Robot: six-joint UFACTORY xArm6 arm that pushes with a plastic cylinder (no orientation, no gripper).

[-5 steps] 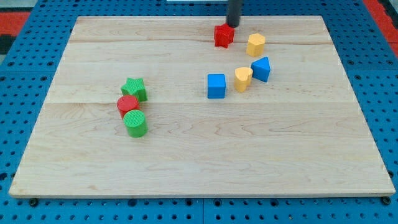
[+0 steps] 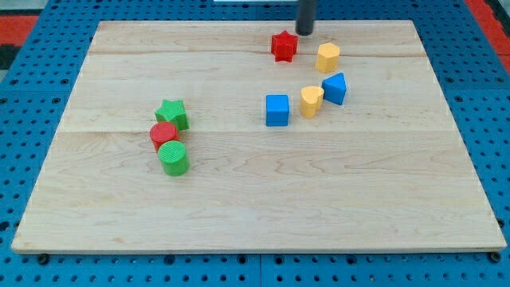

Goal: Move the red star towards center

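Red star (image 2: 284, 45): ridged matte block near the view's top, above the centre of the worktop (image 2: 255, 199).
My tip (image 2: 306, 32): end of a smooth dark rod, just up and right of the red star, with a small gap.
Pincer: the arm has none, only the rod.
Worktop: pale wood planks with visible grain, on a blue perforated base (image 2: 48, 48).
Neighbours: yellow hexagonal block (image 2: 327, 57) just right of the star; blue cube (image 2: 277, 110), yellow block (image 2: 311, 101) and blue wedge-like block (image 2: 335, 88) below.
Left cluster: green star (image 2: 172, 115), red cylinder (image 2: 163, 135), green cylinder (image 2: 173, 158), touching in a column.
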